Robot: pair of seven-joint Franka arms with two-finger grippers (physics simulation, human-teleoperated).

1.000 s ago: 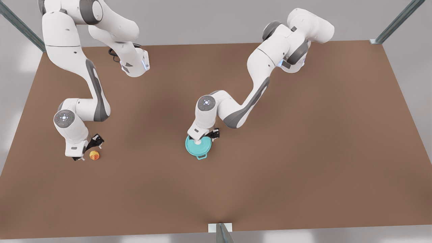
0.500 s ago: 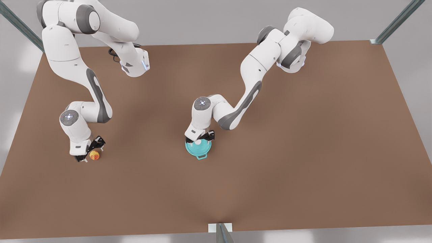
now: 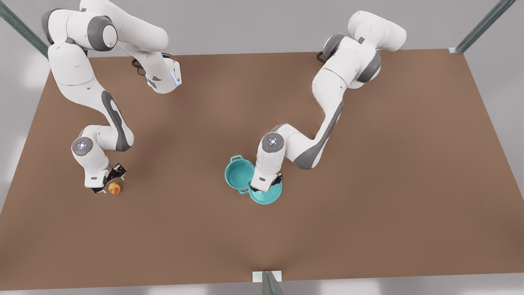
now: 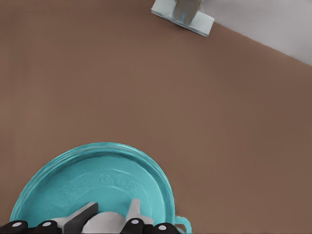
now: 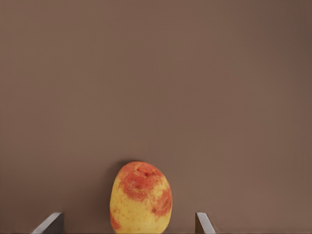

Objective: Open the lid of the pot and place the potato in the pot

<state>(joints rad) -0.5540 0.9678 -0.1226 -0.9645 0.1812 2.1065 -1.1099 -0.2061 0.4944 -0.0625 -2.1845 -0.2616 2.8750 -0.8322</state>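
Observation:
The teal pot [image 3: 238, 173] stands uncovered at mid-table, its inside showing. My left gripper [image 3: 264, 189] is shut on the white knob of the pot lid [image 3: 270, 196], which hangs just to the front view's right of the pot and overlaps its rim. In the left wrist view the pot lid [image 4: 97, 180] lies under my left gripper [image 4: 108, 220], and a loop handle of the pot [image 4: 182, 225] pokes out past the lid's edge. The potato [image 3: 114, 188] rests on the table at the front view's left. My right gripper [image 3: 109, 184] is open over it. In the right wrist view the potato [image 5: 141, 197] lies between the fingertips [image 5: 203, 224].
The brown table [image 3: 368, 184] spreads wide around both arms. A metal post on a bracket [image 3: 267, 278] stands at the near edge; the bracket [image 4: 183, 14] also appears in the left wrist view. Frame posts [image 3: 479, 28] rise at the far corners.
My left gripper has lifted the lid off the pot and carried it toward the front view's right, leaving the pot open. The right gripper has stayed by the potato.

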